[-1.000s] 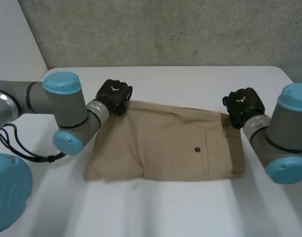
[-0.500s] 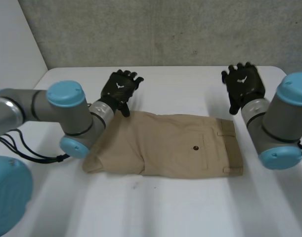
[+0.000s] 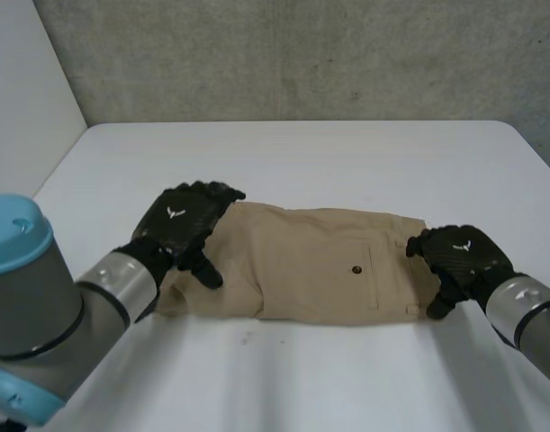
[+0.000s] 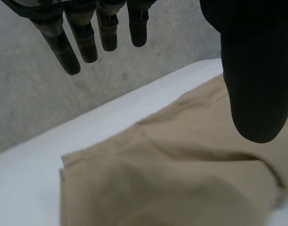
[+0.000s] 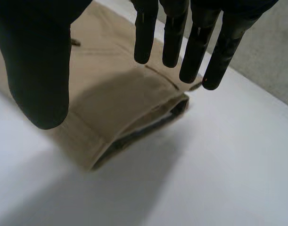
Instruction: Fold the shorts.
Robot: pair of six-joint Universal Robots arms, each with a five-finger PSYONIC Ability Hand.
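Left hand (image 3: 186,225) and right hand (image 3: 459,256), each bearing a white emblem (image 3: 173,213), hover straight-fingered over opposite ends of the shorts (image 3: 311,261).

White desk (image 3: 347,153), matte top, rounded far corners. Rough grey concrete wall (image 3: 302,54) runs straight behind its far edge. Plain white wall (image 3: 22,99) off the desk's left side meets the concrete at a corner. Tiny dark speck (image 3: 247,339) on the desk towards the front.

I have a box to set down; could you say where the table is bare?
Free: the table between the shorts and the wall, and in front of them. Crowded: both ends, left robot hand and right robot hand.
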